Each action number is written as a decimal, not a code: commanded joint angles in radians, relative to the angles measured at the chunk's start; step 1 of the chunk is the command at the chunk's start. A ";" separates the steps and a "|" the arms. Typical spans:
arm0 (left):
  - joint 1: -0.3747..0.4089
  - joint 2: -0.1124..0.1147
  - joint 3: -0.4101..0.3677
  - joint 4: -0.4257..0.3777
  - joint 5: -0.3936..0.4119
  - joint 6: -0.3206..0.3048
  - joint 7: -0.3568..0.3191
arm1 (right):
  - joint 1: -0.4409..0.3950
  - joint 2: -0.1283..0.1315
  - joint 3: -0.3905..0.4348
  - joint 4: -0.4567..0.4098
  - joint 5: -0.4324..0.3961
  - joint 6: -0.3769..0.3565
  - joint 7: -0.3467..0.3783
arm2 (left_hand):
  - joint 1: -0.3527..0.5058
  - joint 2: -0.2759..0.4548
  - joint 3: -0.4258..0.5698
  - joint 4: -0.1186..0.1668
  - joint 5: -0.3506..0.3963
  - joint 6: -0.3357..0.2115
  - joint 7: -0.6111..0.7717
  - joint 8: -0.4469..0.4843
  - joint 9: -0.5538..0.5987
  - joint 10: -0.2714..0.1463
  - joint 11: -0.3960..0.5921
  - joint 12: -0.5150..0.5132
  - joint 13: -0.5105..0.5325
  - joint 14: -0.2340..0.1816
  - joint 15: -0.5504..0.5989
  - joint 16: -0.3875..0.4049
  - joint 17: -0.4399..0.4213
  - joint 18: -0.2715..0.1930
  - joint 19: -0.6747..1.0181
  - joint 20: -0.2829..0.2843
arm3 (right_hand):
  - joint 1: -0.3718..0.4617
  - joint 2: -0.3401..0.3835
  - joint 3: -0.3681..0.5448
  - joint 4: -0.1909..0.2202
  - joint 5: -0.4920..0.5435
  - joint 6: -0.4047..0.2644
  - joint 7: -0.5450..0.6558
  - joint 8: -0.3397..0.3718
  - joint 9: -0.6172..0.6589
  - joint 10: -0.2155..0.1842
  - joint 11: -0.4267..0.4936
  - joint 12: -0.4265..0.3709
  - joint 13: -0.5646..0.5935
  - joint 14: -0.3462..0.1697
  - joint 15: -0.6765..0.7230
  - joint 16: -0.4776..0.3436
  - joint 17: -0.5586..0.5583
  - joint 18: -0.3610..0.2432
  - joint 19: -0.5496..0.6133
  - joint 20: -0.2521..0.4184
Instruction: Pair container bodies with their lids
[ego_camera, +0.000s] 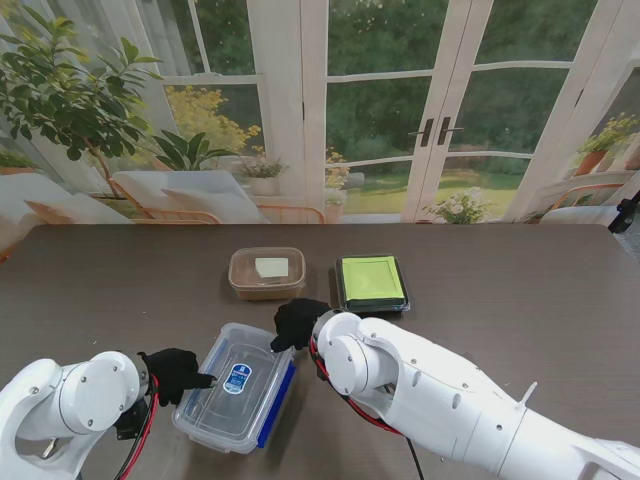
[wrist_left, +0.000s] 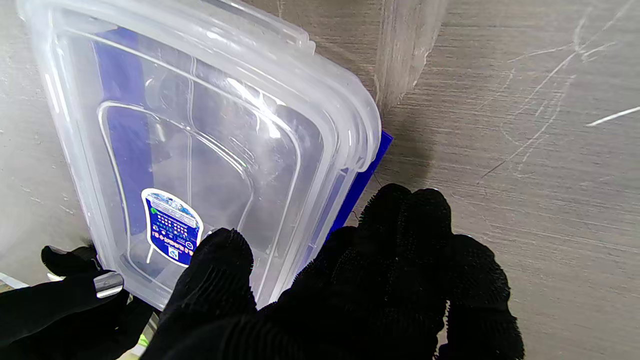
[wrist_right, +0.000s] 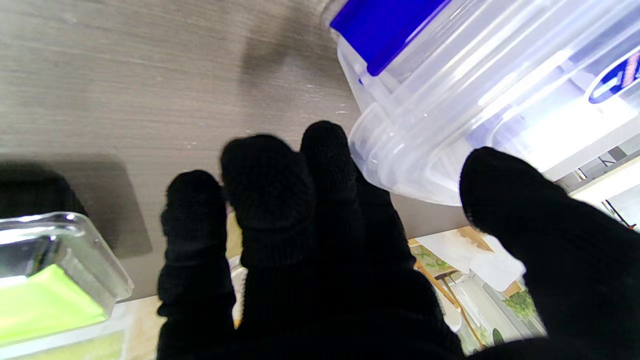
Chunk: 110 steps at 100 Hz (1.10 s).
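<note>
Blue label (wrist_left: 172, 226) on clear container (ego_camera: 238, 385) — print unreadable

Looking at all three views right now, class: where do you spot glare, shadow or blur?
Left wrist view: white glare streaks across the clear container, with a dark shadow on the table beside it. Right wrist view: the right hand is soft and out of focus, and the container is overexposed. Stand view: even daylight, sharp, with only faint shadows beside the clear container.

A dark wood-grain table (ego_camera: 520, 290) is filling the lower half of the frame. Behind it, white-framed glass doors (ego_camera: 440, 110) are spanning the top, letting in daylight, with a leafy plant (ego_camera: 70, 90) standing at upper left.
</note>
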 joint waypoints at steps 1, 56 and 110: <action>0.003 -0.005 -0.002 -0.012 0.002 -0.007 -0.024 | -0.009 0.003 0.004 -0.026 -0.007 -0.005 0.018 | -0.022 0.040 -0.015 0.023 -0.009 -0.045 0.003 0.003 -0.008 0.008 0.009 0.001 0.011 0.012 0.009 0.002 -0.001 -0.068 0.016 -0.010 | -0.042 0.002 0.000 0.026 -0.037 -0.103 0.000 0.019 -0.025 -0.029 0.021 -0.008 0.031 -0.025 -0.004 -0.008 0.237 -0.011 -0.006 0.004; -0.017 -0.001 0.003 0.009 -0.011 -0.012 -0.044 | 0.006 0.000 -0.004 0.008 0.005 0.017 0.032 | -0.022 0.042 -0.015 0.023 -0.006 -0.047 0.005 0.003 -0.006 0.006 0.012 0.002 0.013 0.009 0.011 0.003 0.000 -0.071 0.017 -0.011 | -0.090 0.084 -0.050 0.039 -0.116 -0.057 -0.023 0.019 -0.033 -0.013 0.030 -0.022 0.030 0.003 -0.007 -0.007 0.219 -0.001 -0.001 0.012; -0.018 0.004 -0.012 0.001 0.025 -0.006 -0.089 | 0.013 -0.002 -0.001 0.032 0.014 0.046 0.036 | -0.020 0.043 -0.014 0.023 -0.005 -0.048 0.005 0.003 -0.008 0.005 0.011 0.003 0.010 0.007 0.010 0.003 -0.001 -0.073 0.017 -0.012 | -0.170 0.175 -0.149 0.055 -0.305 0.027 -0.067 0.010 -0.069 0.001 0.030 -0.036 0.025 0.034 -0.029 -0.019 0.193 0.011 -0.001 0.017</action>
